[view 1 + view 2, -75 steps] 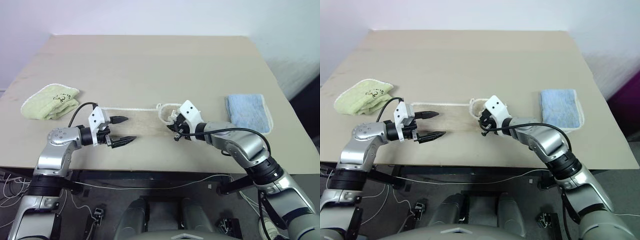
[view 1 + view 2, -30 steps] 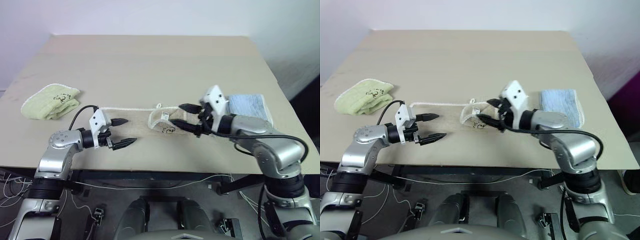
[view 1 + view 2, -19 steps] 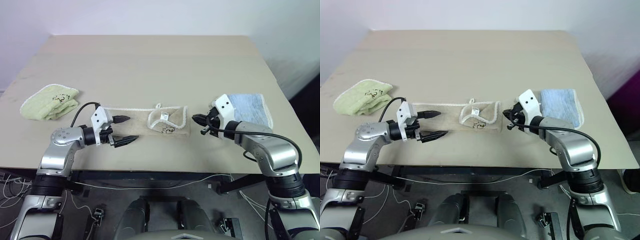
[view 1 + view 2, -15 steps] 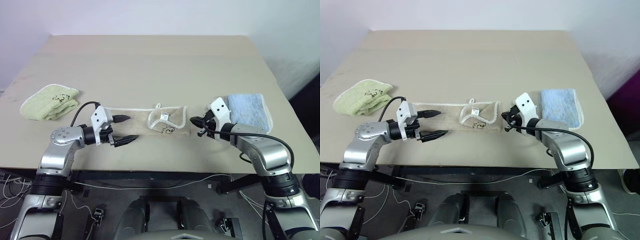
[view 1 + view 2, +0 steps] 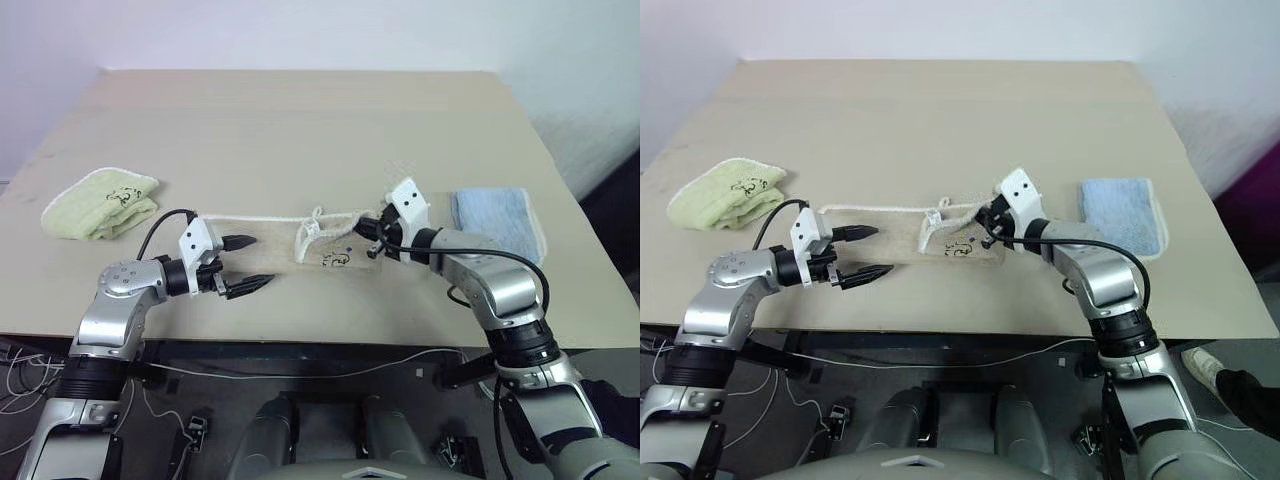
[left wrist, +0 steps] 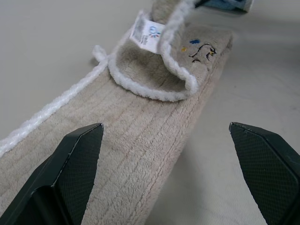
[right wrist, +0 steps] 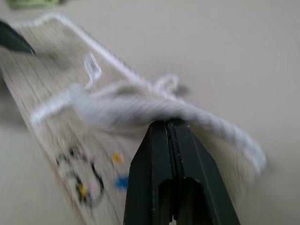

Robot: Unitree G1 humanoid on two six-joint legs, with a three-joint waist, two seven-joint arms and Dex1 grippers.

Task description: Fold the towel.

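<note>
The beige towel lies as a long strip near the table's front edge. Its right end is folded back in a flap with a white label, and dark marks sit beside it. My right gripper is shut, and its tips press against the white corded edge at the towel's right end. That edge is bunched up around the tips. My left gripper stands open and low over the towel's left part, with nothing between its fingers.
A folded light-green towel lies at the left of the table. A folded light-blue towel lies just right of my right arm. The table's front edge runs close below both grippers.
My right gripper let go of the flap, drew back to the right and shut. It then moved left into the towel's right end, bunching that edge. The left gripper stayed put.
</note>
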